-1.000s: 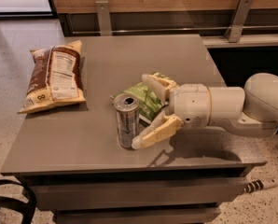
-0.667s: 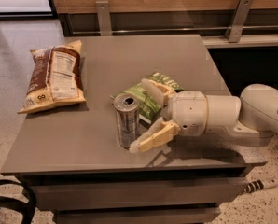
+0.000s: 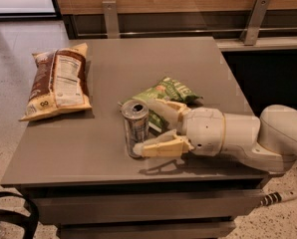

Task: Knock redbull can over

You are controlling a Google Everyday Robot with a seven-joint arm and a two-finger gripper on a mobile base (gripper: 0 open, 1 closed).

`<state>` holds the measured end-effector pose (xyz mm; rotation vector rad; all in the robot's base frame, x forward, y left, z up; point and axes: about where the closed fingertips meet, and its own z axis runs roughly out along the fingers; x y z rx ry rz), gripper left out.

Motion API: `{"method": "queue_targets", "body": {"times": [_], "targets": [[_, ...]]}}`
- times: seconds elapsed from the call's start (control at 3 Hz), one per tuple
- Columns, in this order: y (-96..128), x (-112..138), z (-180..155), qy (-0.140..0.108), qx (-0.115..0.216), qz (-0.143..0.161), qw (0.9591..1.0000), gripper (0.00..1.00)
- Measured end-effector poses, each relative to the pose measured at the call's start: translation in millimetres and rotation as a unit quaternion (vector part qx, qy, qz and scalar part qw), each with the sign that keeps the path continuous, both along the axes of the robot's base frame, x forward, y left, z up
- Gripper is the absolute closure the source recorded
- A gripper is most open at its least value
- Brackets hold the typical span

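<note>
redbull can (image 3: 135, 128) stands upright nr front-centre of the grey surface (image 3: 103, 59); slim silver metal, label unreadable. gripper (image 3: 144, 126) reaches in from the right, cream fingers (image 3: 161, 147) spread, nearer tip touching the can's base. crumpled green chip bag (image 3: 171, 91) just behind; brown snack bag (image 3: 59, 81) w/ nutrition panel at left.

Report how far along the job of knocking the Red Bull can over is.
Done: the approach. The gripper is at the redbull can, open, with both fingers to the can's right, in front of the green chip bag.
In hand: the lower finger has its tip at the can's lower side.
Left: the tipping itself. The can stands upright on the table.
</note>
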<state>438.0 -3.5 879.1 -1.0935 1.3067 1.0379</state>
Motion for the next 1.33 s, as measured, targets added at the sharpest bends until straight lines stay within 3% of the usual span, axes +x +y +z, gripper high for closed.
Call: {"method": "queue_targets", "body": {"times": [1.0, 1.33], "targets": [[6.4, -2.1, 3.0, -0.003, -0.002, 0.007, 1.0000, 0.96], [7.6, -2.6, 3.6, -0.003, -0.002, 0.008, 1.0000, 1.00]]}}
